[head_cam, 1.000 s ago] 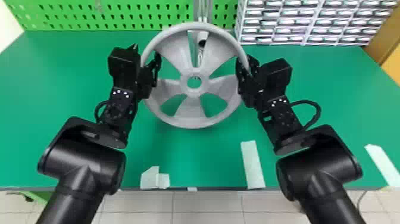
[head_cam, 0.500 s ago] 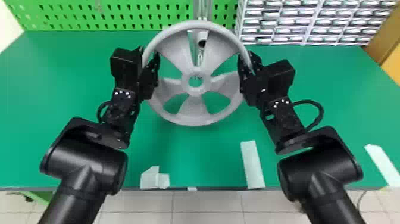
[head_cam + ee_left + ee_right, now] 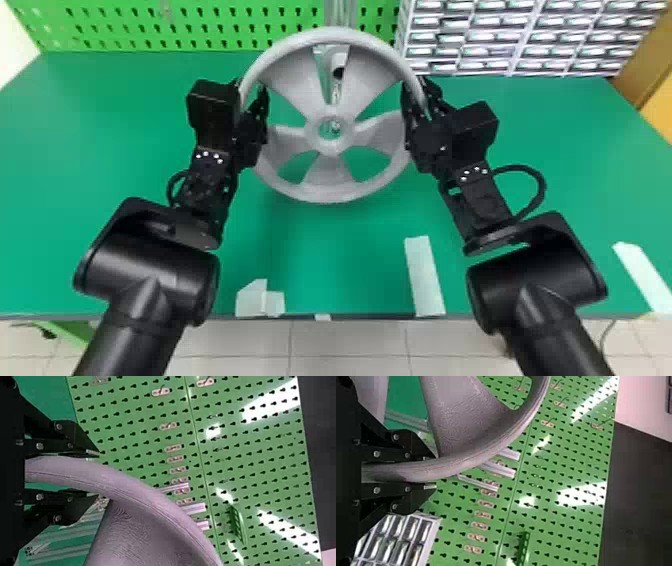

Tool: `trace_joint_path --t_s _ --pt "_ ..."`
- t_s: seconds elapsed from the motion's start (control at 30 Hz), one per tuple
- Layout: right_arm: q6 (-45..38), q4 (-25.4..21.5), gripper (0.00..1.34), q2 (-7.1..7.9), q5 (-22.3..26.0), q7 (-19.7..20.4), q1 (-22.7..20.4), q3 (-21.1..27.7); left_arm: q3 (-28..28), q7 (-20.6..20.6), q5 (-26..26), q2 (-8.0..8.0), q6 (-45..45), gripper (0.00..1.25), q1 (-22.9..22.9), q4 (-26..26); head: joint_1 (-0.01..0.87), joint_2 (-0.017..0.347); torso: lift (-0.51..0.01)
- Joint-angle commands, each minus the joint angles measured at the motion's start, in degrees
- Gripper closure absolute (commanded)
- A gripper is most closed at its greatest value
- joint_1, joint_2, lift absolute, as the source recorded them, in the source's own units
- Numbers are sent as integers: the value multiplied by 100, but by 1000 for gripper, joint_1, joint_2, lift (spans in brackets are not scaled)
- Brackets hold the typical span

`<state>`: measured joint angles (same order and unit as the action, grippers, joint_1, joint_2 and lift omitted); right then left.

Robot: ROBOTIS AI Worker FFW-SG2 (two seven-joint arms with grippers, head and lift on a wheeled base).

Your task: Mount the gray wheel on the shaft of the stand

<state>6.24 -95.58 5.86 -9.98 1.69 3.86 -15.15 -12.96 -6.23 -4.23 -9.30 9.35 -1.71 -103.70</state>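
Both grippers hold the gray wheel [image 3: 327, 175] by opposite sides of its rim, above the table. In the head view the left gripper [image 3: 251, 91] is shut on the left side, and the right gripper [image 3: 419, 89] is shut on the right side. Behind the wheel rises the metal stand [image 3: 342, 15]; its light shaft part [image 3: 338, 59] with a dark round end shows between two upper spokes, above the hub. The left wrist view has the wheel's rim [image 3: 130, 487] between the left gripper's [image 3: 96, 474] fingers; likewise the rim [image 3: 455, 464] in the right gripper [image 3: 431, 472].
A green perforated board [image 3: 200, 25] stands along the back of the green table [image 3: 100, 125]. Small drawers [image 3: 500, 37] are at the back right. White tape pieces [image 3: 424, 277] lie by the front edge.
Held by both grippers, the wheel has shifted slightly away from the robot and a touch to the right, its hub now closer to the shaft part in the head view.
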Motion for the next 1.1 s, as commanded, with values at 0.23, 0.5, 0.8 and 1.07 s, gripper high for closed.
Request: trace_joint_path --t_s 0.23,0.5,0.8,1.07 --pt "238 119 1174 -41 -118 165 106 39 -31 -37 -17 69 -267 868 -233 315 865 52 -101" --pt "317 145 1174 -41 -206 235 141 91 -57 -72 1 113 -469 868 -435 544 865 52 -101" --pt "396 242 1174 -67 -267 323 203 144 -75 -98 142 166 -557 868 -637 790 865 52 -101" --pt "431 303 1174 -76 -302 340 290 179 -75 -177 238 227 -618 869 -813 992 865 52 -101"
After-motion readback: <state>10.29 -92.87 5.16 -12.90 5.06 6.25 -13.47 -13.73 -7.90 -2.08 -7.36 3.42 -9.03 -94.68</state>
